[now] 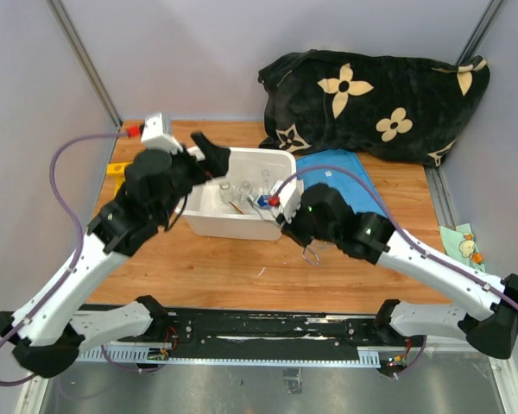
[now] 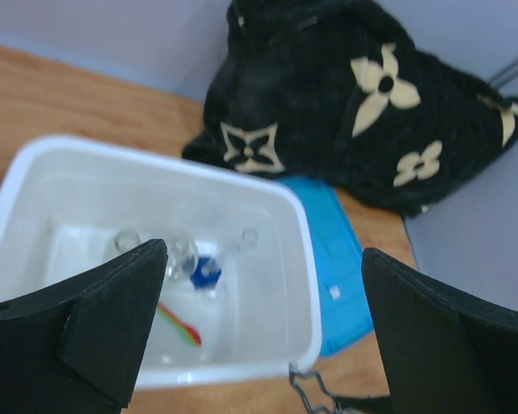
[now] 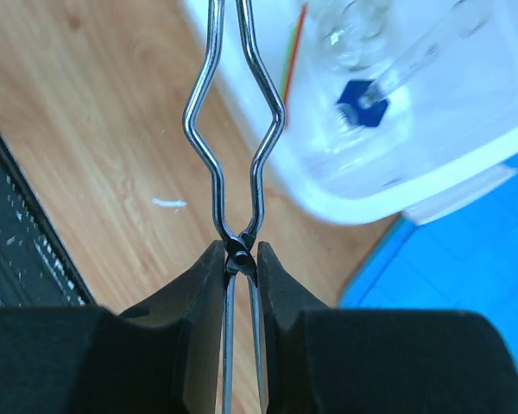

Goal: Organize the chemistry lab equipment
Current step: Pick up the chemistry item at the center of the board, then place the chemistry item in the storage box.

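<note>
The metal tongs (image 3: 236, 129) are clamped at their pivot in my right gripper (image 3: 238, 250), held over the wood just in front of the white tub (image 1: 242, 226); their loop also shows in the top view (image 1: 311, 255). In the tub lie small clear glass flasks (image 2: 183, 256), a blue-based measuring cylinder (image 3: 363, 102) and the red-handled spatula (image 2: 180, 323). My left gripper (image 2: 263, 250) is open and empty, above the tub's far left side. The yellow rack (image 1: 114, 168) peeks out at the far left, mostly hidden by my left arm.
The blue lid (image 1: 337, 172) lies flat to the right of the tub. The black cloth with cream flowers (image 1: 371, 90) is bunched at the back right. A small patterned item (image 1: 464, 244) lies off the table's right edge.
</note>
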You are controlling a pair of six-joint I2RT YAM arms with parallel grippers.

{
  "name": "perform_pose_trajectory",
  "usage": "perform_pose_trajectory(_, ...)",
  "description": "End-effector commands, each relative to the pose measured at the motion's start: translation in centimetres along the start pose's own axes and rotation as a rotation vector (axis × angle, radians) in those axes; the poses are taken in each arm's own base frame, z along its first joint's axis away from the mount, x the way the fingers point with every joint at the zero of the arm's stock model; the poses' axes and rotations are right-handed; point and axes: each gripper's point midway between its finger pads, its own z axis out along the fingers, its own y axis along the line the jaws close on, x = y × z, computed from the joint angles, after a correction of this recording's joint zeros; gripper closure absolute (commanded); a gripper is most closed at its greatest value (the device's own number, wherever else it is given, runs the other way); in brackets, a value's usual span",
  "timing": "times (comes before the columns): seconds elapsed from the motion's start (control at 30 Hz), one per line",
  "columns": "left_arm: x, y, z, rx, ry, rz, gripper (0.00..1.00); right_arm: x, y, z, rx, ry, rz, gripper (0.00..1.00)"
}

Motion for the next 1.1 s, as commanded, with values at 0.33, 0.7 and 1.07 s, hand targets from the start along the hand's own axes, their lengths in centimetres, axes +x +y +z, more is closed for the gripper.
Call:
perform_pose_trajectory(0.33,-11.0,-1.1,15.4,0.201,0.051,-0.192,0.01,-15.5,-12.4,-1.4,-0.023,-0.074,0.060,0.99)
perform_pose_trajectory(0.7,-12.6,7.6,19.5,0.053,0.008,-0.236,0.30,-15.2,-14.5,4.4,-0.024,-0.025,0.051,0.99)
perform_pose_trajectory(1.07,-9.7,11.2,22.6,-0.005,0.079,-0.146,0.34,-15.2,-12.0,8.4,-0.016,0.032,-0.168,0.99)
